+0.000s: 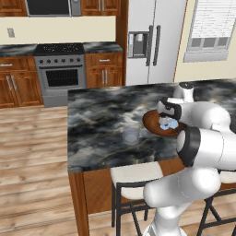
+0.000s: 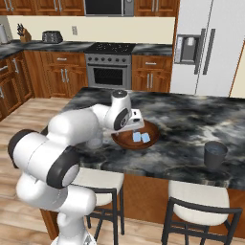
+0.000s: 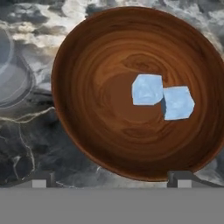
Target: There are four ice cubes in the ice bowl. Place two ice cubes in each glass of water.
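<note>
hand [image 3: 111, 180] open above ice bowl [image 3: 87, 65], 2 ice cubes [image 3: 148, 89]

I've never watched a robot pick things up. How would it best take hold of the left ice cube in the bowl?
Probably from straight above, hand closing on the left ice cube's two free flat sides. The other cube touches its right side, and the wooden bowl's raised wall blocks a sideways approach.

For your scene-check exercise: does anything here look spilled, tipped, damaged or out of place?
Nothing stands out. The bowl sits flat on the counter with two ice cubes touching inside it, and both glasses stand upright.
</note>
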